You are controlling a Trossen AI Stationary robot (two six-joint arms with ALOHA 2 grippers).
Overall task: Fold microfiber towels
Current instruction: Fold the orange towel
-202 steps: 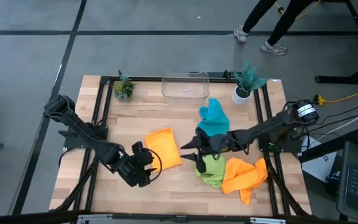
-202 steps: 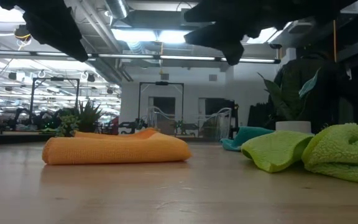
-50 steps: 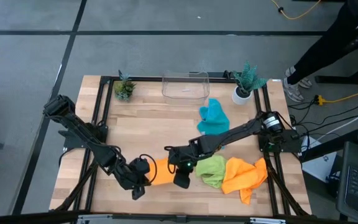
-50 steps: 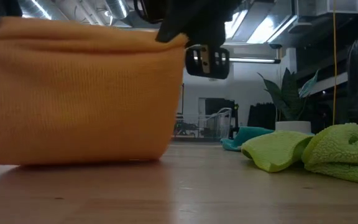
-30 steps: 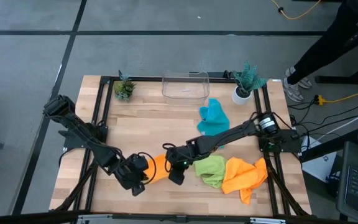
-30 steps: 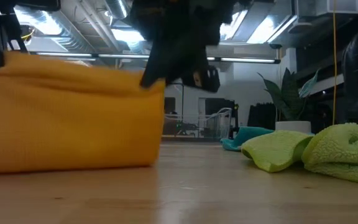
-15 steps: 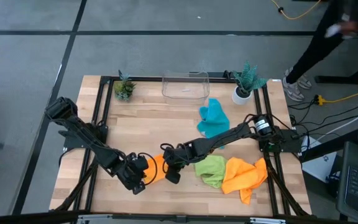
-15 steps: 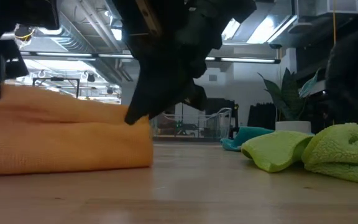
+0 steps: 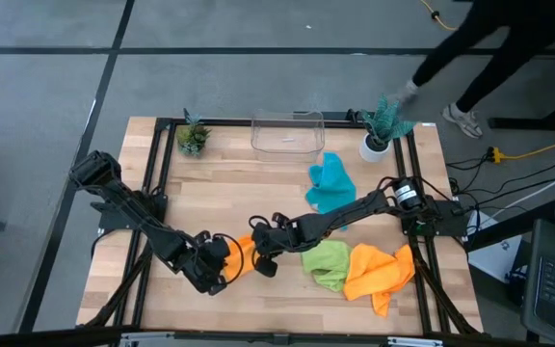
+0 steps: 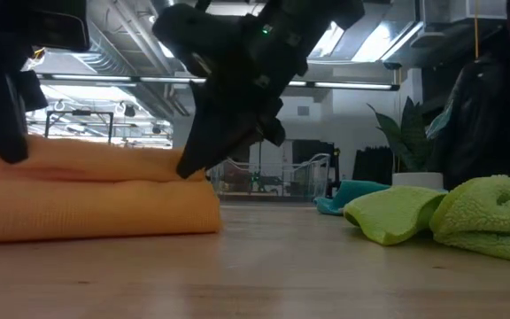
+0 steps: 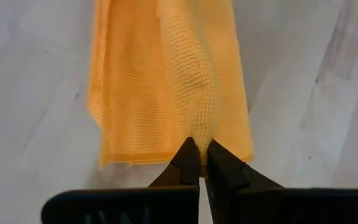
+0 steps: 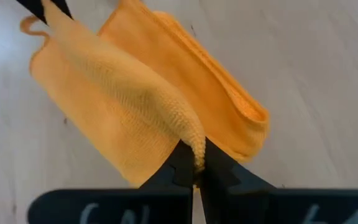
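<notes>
Folded orange towel (image 9: 242, 258) at the bench's (image 9: 258, 193) front centre, long axis running left to right. Left gripper (image 11: 199, 163) pinching its left edge, right gripper (image 12: 193, 167) pinching its right edge.

No text, label, brand, number or sign is showing readably in any view.
</notes>
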